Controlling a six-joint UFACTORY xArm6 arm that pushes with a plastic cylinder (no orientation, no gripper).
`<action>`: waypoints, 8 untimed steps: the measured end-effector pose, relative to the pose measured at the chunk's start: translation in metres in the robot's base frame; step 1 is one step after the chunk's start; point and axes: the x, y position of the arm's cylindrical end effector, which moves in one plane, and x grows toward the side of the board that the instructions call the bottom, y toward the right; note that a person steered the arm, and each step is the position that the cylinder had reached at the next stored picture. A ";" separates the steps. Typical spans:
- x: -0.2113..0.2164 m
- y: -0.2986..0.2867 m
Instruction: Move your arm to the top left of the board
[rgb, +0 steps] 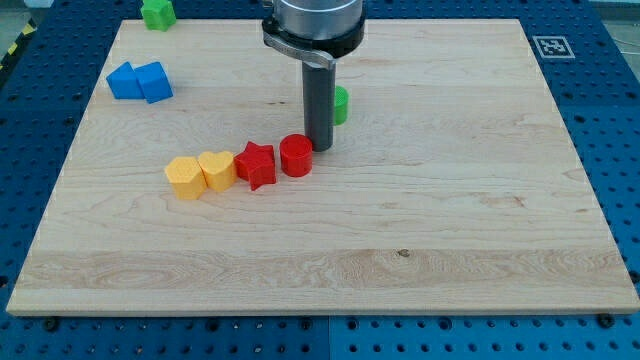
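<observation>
My tip rests on the wooden board near its middle, just right of and touching or almost touching a red cylinder. Left of that lie a red star, a yellow heart and a yellow hexagon-like block in a slightly curved row. A green round block is partly hidden behind the rod. A blue block lies near the view's upper left, and a green block sits at the board's top edge, left of centre.
The board sits on a blue perforated table. A black-and-white marker tag is at the board's top right corner. The arm's grey flange hangs over the top middle.
</observation>
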 end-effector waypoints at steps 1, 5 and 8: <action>0.000 -0.014; -0.066 -0.031; -0.219 -0.077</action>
